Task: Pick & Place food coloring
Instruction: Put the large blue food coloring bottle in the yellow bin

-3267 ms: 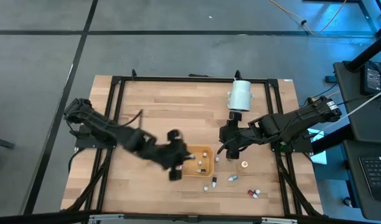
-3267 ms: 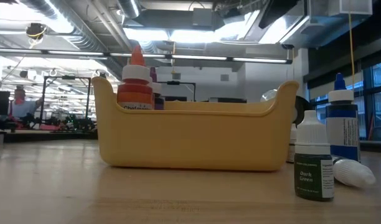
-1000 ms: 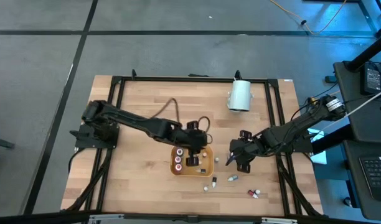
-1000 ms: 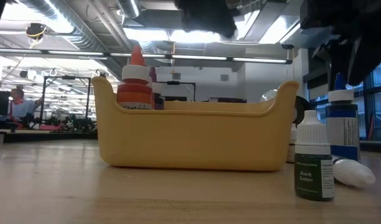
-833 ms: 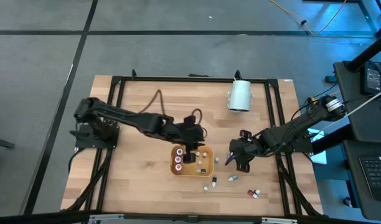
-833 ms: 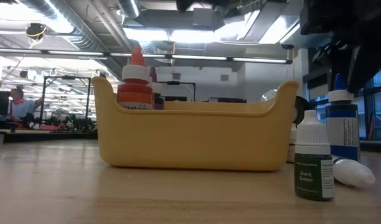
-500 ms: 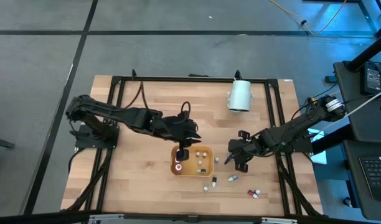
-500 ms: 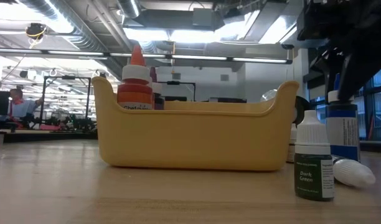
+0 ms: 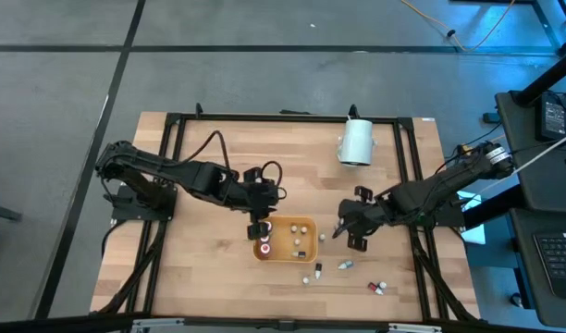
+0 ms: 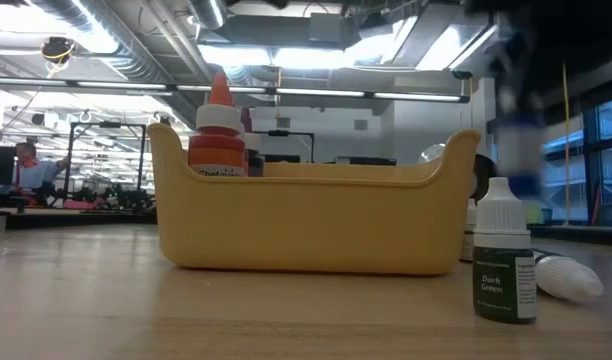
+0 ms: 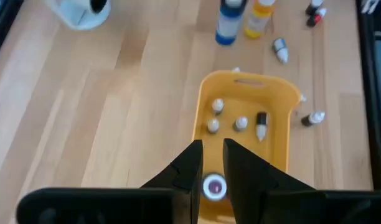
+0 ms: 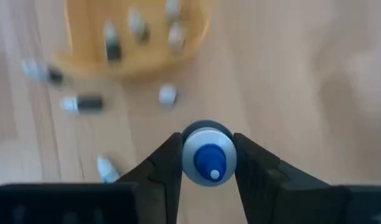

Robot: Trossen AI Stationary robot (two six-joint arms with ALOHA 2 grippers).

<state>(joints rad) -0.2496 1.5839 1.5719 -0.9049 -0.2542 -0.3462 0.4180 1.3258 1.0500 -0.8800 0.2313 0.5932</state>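
The orange tray (image 9: 298, 225) holds several small food coloring bottles (image 11: 240, 123), and an orange-capped one (image 10: 218, 130) stands at its left end. My left gripper (image 9: 258, 231) hovers over that left end. Its fingers (image 11: 192, 167) stand a narrow gap apart with nothing between them, and a red cap (image 11: 213, 185) in the tray shows through the gap. Just right of the tray, my right gripper (image 9: 341, 229) is shut on a blue-capped bottle (image 12: 208, 155). That bottle shows blurred and raised in the low view (image 10: 521, 150). My right gripper pinches the blue-capped bottle between its two fingers, which sit on opposite sides of the white collar (image 12: 186, 159) just under the cap. The fingers come from above, pointing down. The bottle hangs upright, lifted clear of the table.
Loose bottles lie near the front right: two (image 9: 317, 271) (image 9: 345, 265) close to the tray, another (image 9: 377, 289) farther right. A white-capped dark green bottle (image 10: 506, 265) stands right of the tray, and a yellow one (image 11: 260, 15) beyond it. A white cylinder (image 9: 356, 141) lies at the back.
My right gripper has taken hold of the blue-capped bottle, which stood on the table, and has lifted it clear, going up and slightly toward the far edge. My left gripper has gone from over the tray's middle toward the table's left edge, to the tray's left end.
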